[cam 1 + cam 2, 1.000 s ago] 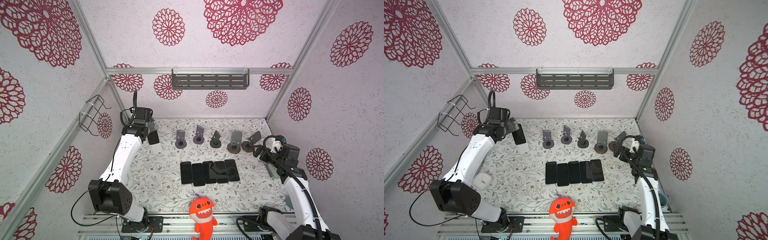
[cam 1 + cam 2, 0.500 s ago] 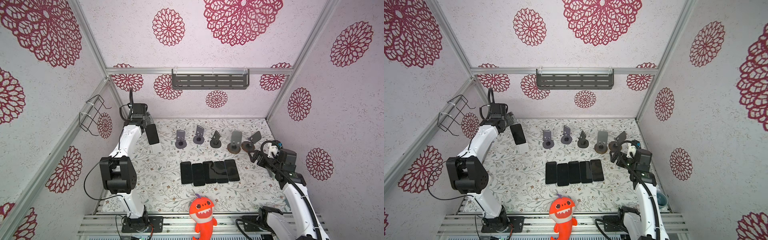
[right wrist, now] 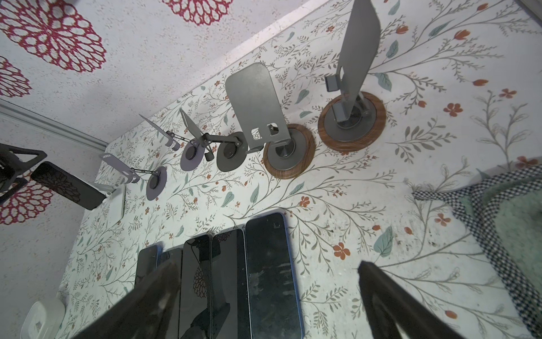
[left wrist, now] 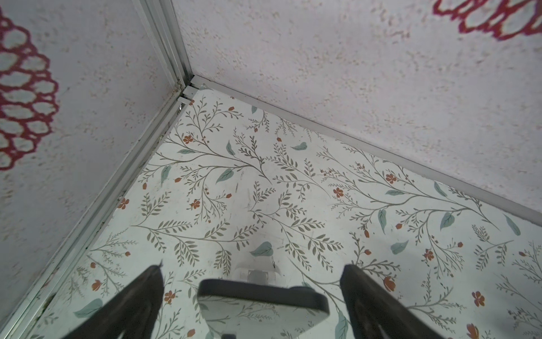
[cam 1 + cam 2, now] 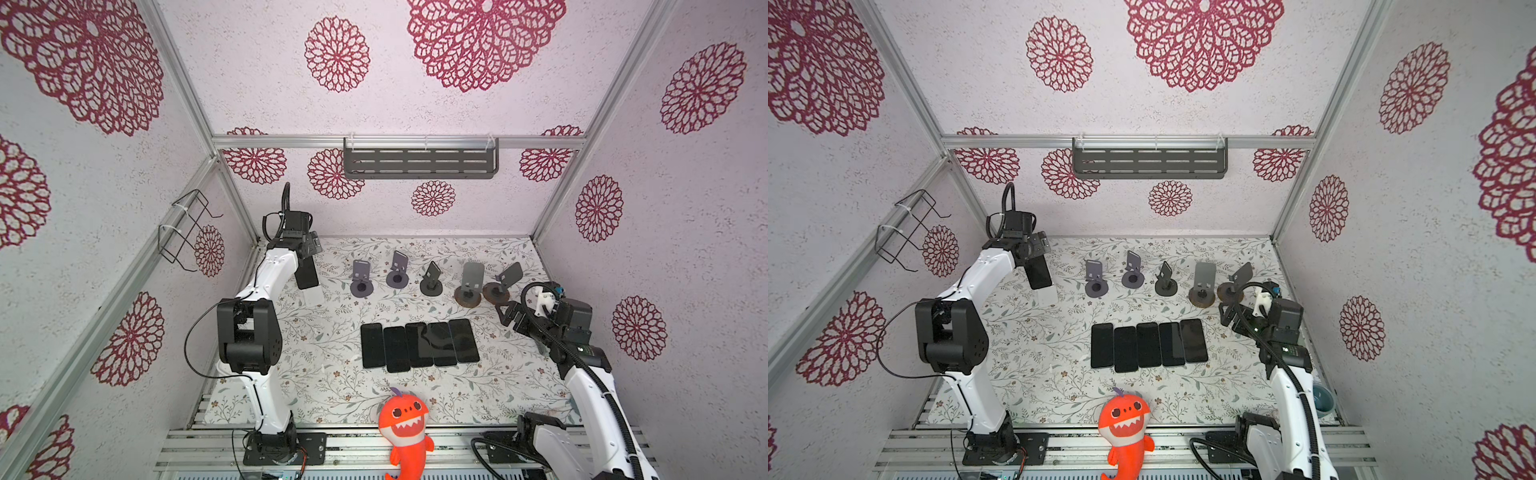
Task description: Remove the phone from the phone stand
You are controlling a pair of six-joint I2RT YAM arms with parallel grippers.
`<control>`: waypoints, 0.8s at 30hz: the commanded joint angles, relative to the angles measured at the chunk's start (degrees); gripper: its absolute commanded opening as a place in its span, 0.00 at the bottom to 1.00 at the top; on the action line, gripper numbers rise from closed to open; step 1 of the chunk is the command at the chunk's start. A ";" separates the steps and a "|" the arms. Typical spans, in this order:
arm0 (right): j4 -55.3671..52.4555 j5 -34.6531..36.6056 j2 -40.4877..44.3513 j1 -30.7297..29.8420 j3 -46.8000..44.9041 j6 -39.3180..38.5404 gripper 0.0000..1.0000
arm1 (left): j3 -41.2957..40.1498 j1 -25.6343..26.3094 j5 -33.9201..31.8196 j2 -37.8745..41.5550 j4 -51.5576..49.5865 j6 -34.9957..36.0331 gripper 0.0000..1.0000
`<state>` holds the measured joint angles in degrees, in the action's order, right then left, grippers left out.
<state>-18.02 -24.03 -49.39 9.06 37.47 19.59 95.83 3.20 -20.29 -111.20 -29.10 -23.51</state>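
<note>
left gripper (image 4: 252,270) spread wide astride phone (image 4: 261,295), not gripping, black slab, glossy screen, leaning on white stand (image 5: 314,296), right gripper (image 3: 268,264) likewise spread

The phone (image 5: 306,274) is black, the phone stand (image 5: 314,296) white.

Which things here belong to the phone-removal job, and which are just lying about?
Job: phone on the white stand; open left gripper astride it.
Lying about: five empty stands, five flat phones, shark plush, checked cloth, wall shelf, wire basket.
</note>
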 commanded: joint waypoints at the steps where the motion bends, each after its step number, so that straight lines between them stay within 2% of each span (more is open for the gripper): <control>1: 0.80 0.03 0.50 -0.30 -0.03 0.29 0.99 | 0.30 -0.17 0.97 -0.78 2.00 2.35 0.98; 12: 1.42 0.31 0.63 -0.31 -0.43 0.36 0.99 | -5.61 -0.24 5.50 -0.73 7.10 5.74 0.98; 24: 2.58 0.74 0.87 -0.35 -1.26 1.27 0.99 | -15.05 0.14 4.21 1.81 14.50 4.20 0.98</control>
<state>-17.76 -23.99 -49.39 9.06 36.80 19.73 82.50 3.14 -15.81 -111.24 -18.81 -19.66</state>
